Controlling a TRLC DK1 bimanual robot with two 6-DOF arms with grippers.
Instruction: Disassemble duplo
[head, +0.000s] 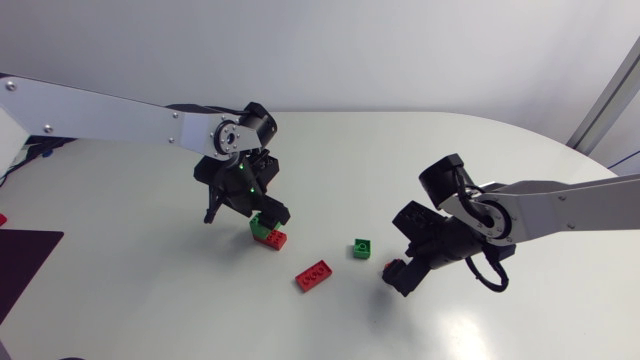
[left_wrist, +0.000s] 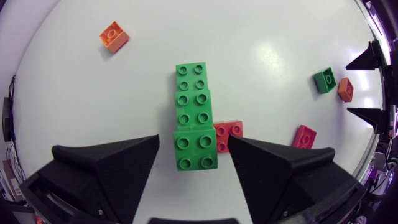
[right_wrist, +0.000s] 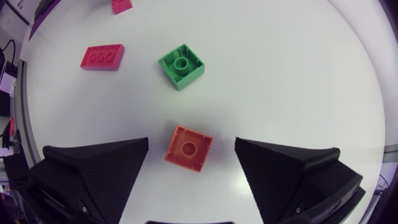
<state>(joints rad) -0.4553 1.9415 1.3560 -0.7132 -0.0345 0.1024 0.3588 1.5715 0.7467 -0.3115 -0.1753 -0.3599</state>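
Note:
A stack of green bricks (left_wrist: 193, 115) with a red brick (left_wrist: 227, 134) joined at its side lies on the white table (head: 150, 300). My left gripper (left_wrist: 194, 142) is over the stack's near end, open, with a finger on each side and a small gap to both. In the head view the left gripper (head: 258, 208) hangs above the stack (head: 267, 234). My right gripper (right_wrist: 191, 142) is open, with a loose orange brick (right_wrist: 188, 147) lying studs-down on the table between its fingers. In the head view the right gripper (head: 397, 270) is low at the table's right.
A loose green brick (head: 362, 247) and a flat red brick (head: 314, 274) lie between the two arms. Another orange brick (left_wrist: 113, 35) lies ahead of the left gripper. A dark purple mat (head: 25, 255) covers the table's left edge.

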